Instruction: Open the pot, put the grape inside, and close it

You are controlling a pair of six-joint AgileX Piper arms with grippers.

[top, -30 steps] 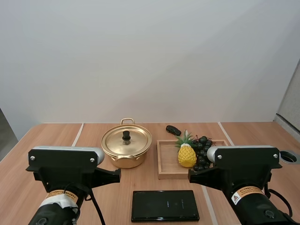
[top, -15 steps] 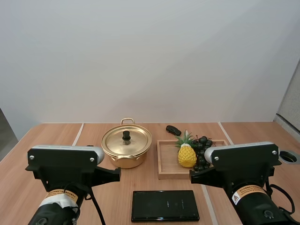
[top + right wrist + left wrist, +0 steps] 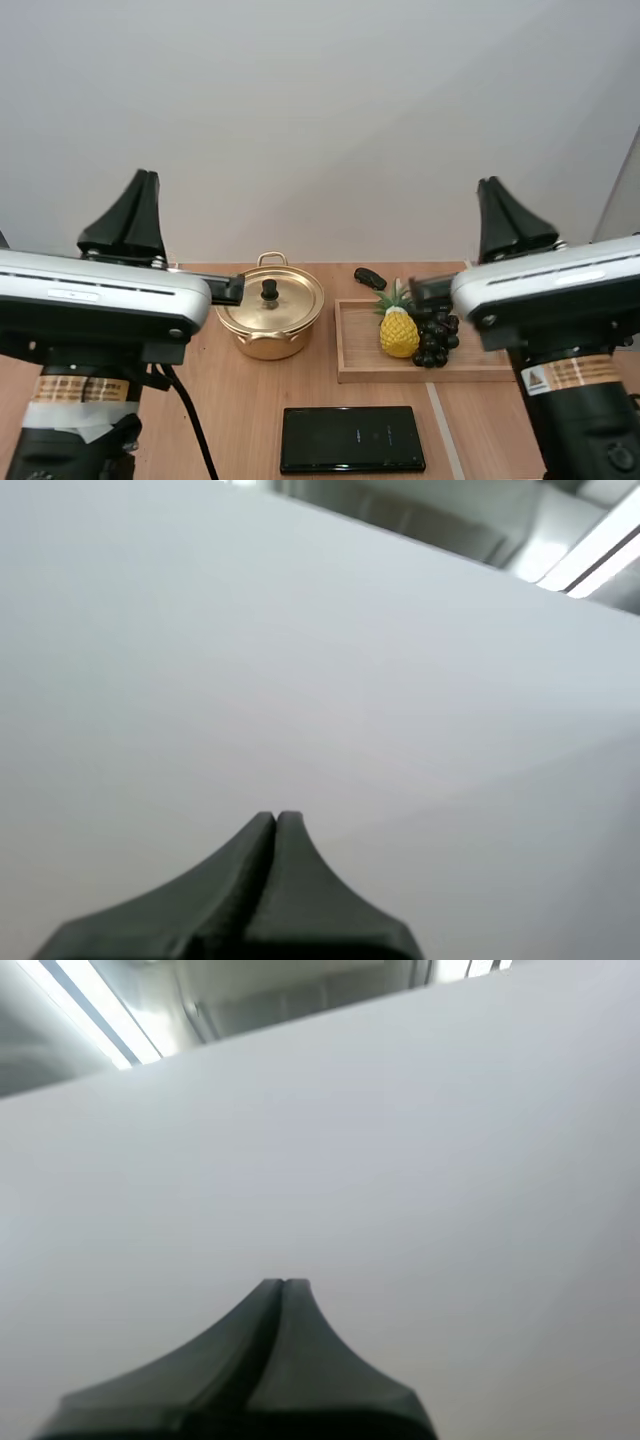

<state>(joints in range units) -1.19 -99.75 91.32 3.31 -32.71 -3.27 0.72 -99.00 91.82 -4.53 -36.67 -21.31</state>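
Observation:
A gold pot [image 3: 270, 318] stands at the table's middle with its lid [image 3: 285, 298] on, black knob up. To its right a dark bunch of grapes [image 3: 436, 335] lies on the wooden tray [image 3: 358, 362]. Both arms are raised high near the front of the table, well short of the pot and the tray. My left gripper [image 3: 147, 178] points up as one dark wedge, shut on nothing, and my right gripper [image 3: 491, 184] does the same. In the wrist views the left gripper [image 3: 283, 1283] and the right gripper [image 3: 275, 816] each show against a plain white wall.
A yellow toy pineapple [image 3: 398, 328] stands on the tray just left of the grapes. A flat black slab [image 3: 352, 438] lies near the table's front edge. A small black object [image 3: 369, 277] rests behind the tray.
Both arms have swung up from a low, level pose, and their grippers now point upward. The pot, grapes and tray have not moved.

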